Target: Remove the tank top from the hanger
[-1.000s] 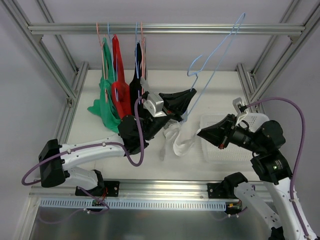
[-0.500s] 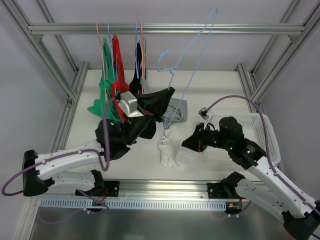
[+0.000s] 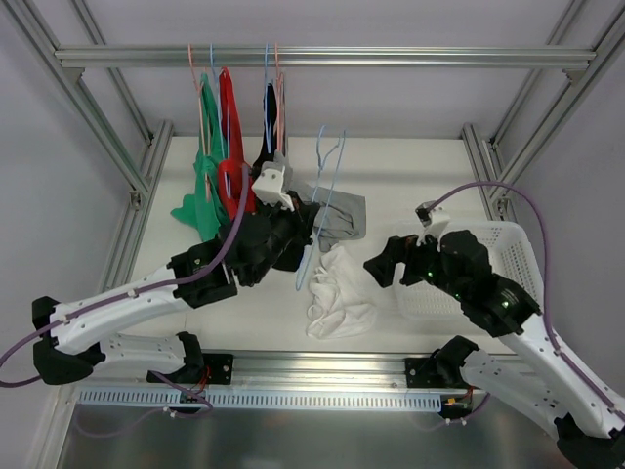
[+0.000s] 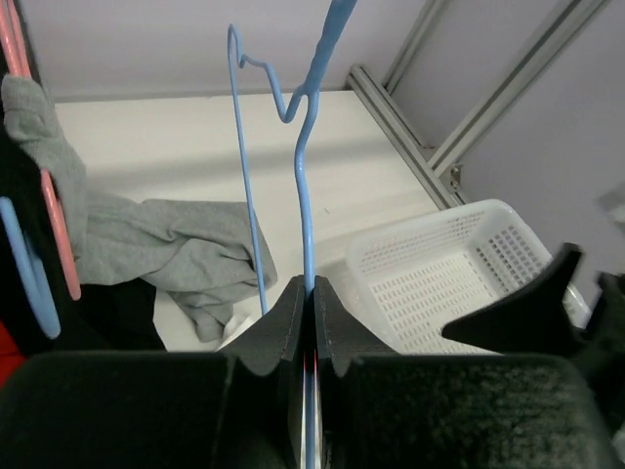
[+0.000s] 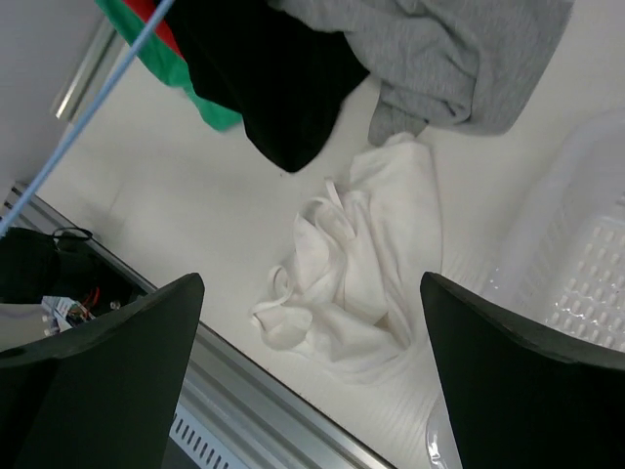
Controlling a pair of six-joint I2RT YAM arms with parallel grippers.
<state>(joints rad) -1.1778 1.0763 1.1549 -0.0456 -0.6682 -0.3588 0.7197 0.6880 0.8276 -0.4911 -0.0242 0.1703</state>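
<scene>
The white tank top (image 3: 342, 291) lies crumpled on the table, off the hanger, and fills the middle of the right wrist view (image 5: 363, 264). My right gripper (image 3: 384, 266) hovers just right of and above it, wide open and empty (image 5: 312, 327). The bare blue wire hanger (image 3: 327, 186) stands upright above the table, its wire pinched between the shut jaws of my left gripper (image 4: 311, 289). In the top view that left gripper (image 3: 309, 233) sits just left of the tank top.
A grey garment (image 3: 344, 215) lies on the table behind the tank top. Green (image 3: 200, 210), red (image 3: 232, 147) and black (image 3: 269, 147) garments hang on hangers from the rail at the back left. A white basket (image 3: 513, 244) stands at the right.
My right gripper went from shut to wide open and let the tank top drop onto the table. The left arm swung the blue hanger down and to the left.
</scene>
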